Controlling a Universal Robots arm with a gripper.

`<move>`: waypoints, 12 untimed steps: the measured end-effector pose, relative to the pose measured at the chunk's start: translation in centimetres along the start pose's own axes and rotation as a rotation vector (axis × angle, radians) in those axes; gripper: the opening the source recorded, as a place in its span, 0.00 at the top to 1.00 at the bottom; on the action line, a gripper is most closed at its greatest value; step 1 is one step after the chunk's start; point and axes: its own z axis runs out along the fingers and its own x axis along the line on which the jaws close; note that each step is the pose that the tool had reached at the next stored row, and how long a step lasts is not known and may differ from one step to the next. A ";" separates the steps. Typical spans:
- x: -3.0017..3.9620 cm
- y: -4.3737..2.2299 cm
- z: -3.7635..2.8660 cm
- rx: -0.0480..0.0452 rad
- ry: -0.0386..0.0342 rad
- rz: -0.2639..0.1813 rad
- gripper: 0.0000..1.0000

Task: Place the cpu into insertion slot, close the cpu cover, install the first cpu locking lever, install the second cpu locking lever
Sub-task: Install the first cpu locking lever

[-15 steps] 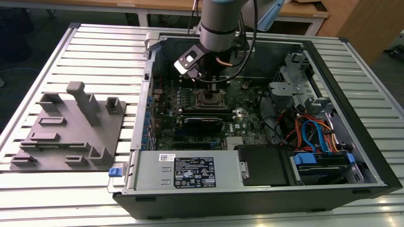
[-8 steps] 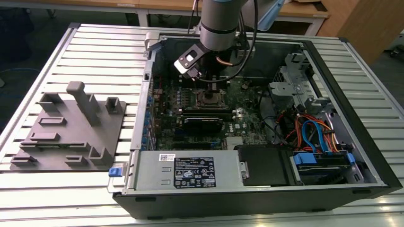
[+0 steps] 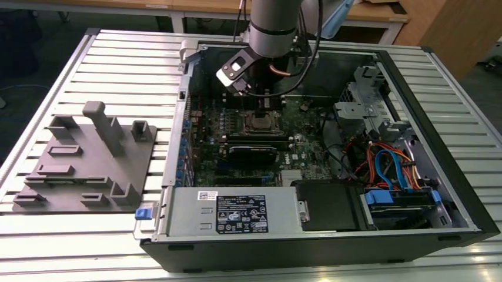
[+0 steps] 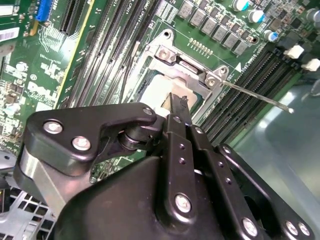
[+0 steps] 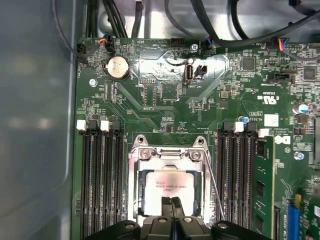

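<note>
The cpu [image 5: 167, 186] is seen seated in the insertion slot [image 5: 140, 195] on the green board, with the cpu cover [image 5: 165, 155] laid over its edges. A thin locking lever [image 5: 214, 182] is angled out beside the cover. The fingers [image 5: 168, 207] are pressed together on nothing, their tips poised at the cpu's edge, within the open computer case [image 3: 439, 88].

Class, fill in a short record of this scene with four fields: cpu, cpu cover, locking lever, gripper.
cpu: lying in the socket, silvery top showing
cpu cover: appears to lie down around the cpu
locking lever: thin metal rod beside the cover, free end angled out towards the memory slots
gripper: fingers shut together, tips at the cpu's edge
</note>
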 end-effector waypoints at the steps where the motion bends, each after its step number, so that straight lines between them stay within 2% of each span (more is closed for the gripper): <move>1: 0.00 0.00 -0.19 -0.0001 0.0001 0.000 0.90; 12: 0.02 0.02 -2.49 0.0000 0.0000 0.000 0.90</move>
